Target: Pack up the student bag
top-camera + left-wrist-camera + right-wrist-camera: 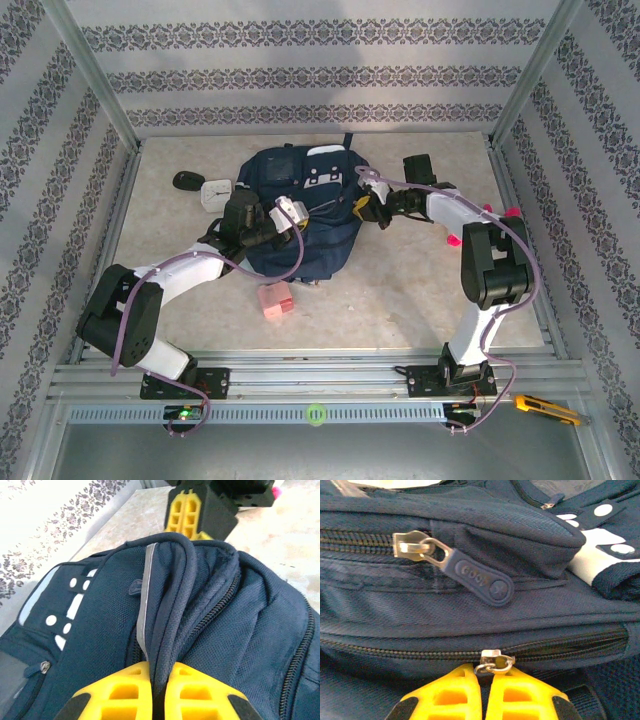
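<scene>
Student bag (320, 245) — L hand (159, 669) grips fold (167, 625), R hand (486, 674) nips zip (495, 662).

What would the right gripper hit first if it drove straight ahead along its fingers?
The student bag: its lower zipper's metal slider sits directly at the tips of the right gripper, apparently already touching.

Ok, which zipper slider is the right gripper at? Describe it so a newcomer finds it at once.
Start at the student bag mid-table; on its side facing the right gripper, two zip lines run across. The lower slider sits right at the yellow fingertips. It is bare metal with a small ring, whereas the upper slider carries a navy rubber pull tab.
</scene>
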Controlling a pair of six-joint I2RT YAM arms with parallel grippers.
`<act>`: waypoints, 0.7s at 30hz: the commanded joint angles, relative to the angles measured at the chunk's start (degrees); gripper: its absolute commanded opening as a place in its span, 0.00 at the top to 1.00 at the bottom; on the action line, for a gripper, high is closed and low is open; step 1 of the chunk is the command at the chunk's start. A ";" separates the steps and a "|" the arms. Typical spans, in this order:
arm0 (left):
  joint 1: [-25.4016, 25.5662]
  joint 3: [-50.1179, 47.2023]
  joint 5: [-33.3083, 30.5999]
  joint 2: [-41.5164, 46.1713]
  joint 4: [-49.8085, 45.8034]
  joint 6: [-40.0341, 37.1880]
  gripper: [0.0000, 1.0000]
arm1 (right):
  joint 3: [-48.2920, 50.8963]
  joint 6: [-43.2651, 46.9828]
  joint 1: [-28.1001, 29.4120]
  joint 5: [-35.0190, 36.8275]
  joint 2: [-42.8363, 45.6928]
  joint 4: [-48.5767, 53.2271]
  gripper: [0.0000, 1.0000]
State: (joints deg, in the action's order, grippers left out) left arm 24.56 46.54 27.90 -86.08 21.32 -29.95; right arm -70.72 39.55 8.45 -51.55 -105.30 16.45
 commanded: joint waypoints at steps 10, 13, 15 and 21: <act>2.96 5.06 -13.46 0.87 2.08 -5.65 1.00 | -5.93 -13.86 -0.10 -9.02 2.75 15.87 1.00; 3.59 5.37 -15.81 0.69 1.72 -6.58 1.00 | -6.70 -23.41 -0.02 -9.19 2.56 15.82 1.00; 4.11 5.40 -17.54 0.60 1.58 -7.21 1.00 | -6.37 -28.81 0.29 -10.08 2.52 15.45 1.00; 5.80 5.58 -20.52 0.06 0.64 -9.01 1.00 | -5.33 -42.48 1.31 -11.97 2.82 15.50 1.00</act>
State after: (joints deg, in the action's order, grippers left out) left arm 29.71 49.21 13.02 -86.08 19.73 -36.60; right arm -75.64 7.35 8.51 -57.25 -104.29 30.68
